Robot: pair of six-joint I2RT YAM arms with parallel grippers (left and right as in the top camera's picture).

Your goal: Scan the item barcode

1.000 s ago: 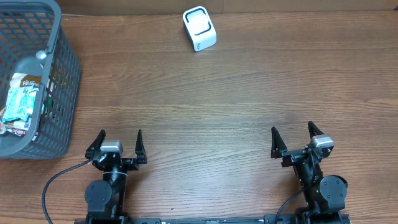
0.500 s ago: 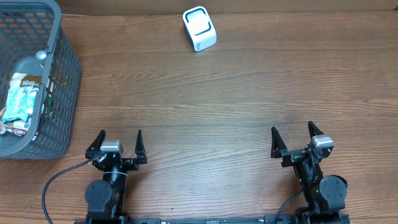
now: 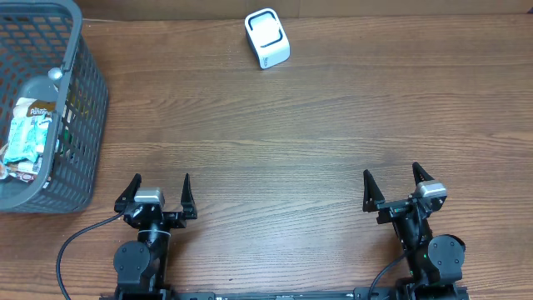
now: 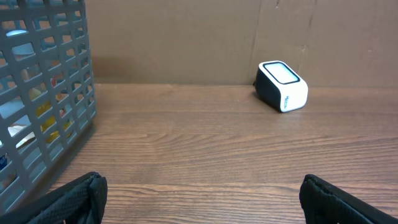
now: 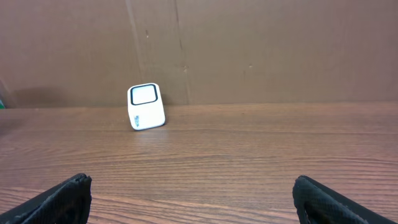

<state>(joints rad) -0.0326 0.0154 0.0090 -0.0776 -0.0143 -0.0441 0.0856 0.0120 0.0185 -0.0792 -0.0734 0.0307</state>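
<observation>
Overhead: scanner at table far edge, window up, long axis skewed far-left to near-right. Basket far left holds bottle, cap pointing far-right, and packet lying near-to-far. Left gripper, right gripper: near edge, jaws wide, nothing held.

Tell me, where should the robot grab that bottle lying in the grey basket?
Probably from straight above, closing across the bottle just below its silver cap. It seems to lie on its side among other packets with that end uncovered, and the tall walls of the basket block any sideways approach. The open left gripper sits nearer.
</observation>
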